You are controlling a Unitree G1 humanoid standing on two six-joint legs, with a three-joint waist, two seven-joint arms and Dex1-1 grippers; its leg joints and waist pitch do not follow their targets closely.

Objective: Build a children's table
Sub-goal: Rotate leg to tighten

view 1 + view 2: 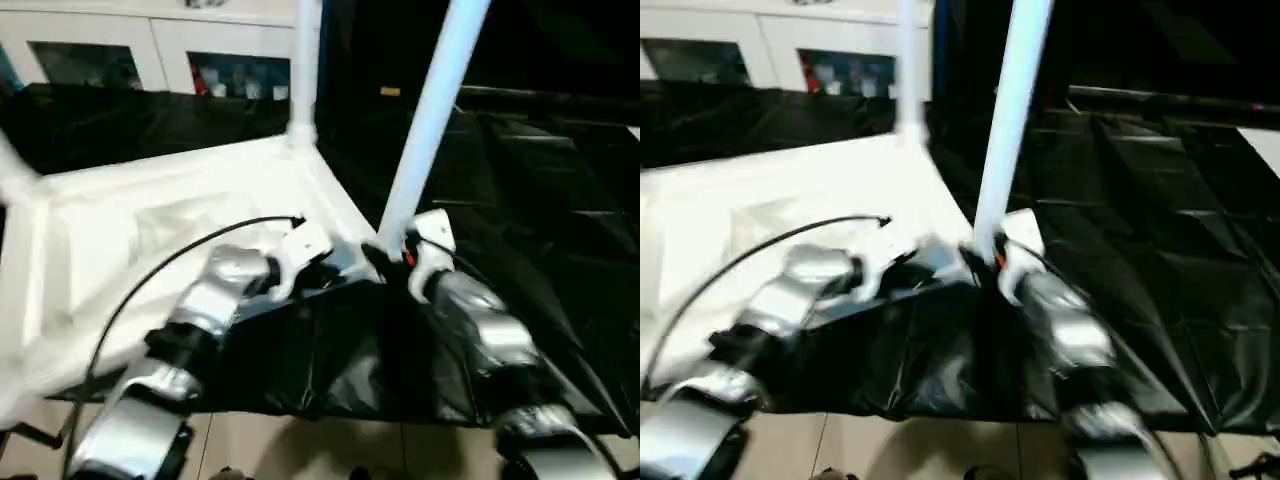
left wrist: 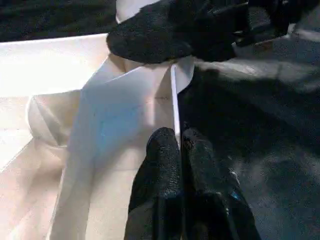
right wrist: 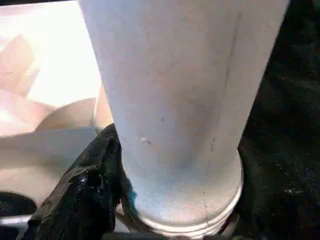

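The white table top (image 1: 150, 200) lies upside down on a black sheet. One white leg (image 1: 305, 70) stands upright in its far right corner socket. A second leg (image 1: 430, 110) leans a little to the right at the near right corner. Its ridged collar (image 3: 190, 220) sits low by the socket. My right gripper (image 1: 390, 255) is shut on this leg near its base, with one black finger (image 3: 85, 185) pressed against the tube. My left gripper (image 2: 180, 142) is shut with its fingertips on the top's thin rim, just beside that corner and holding the rim.
A black sheet (image 1: 540, 200) covers the bench to the right of and behind the table top. White cabinets with glass doors (image 1: 150, 50) stand at the back. Light floor (image 1: 300, 440) shows below the bench's near edge. A black cable (image 1: 150, 270) arcs over my left forearm.
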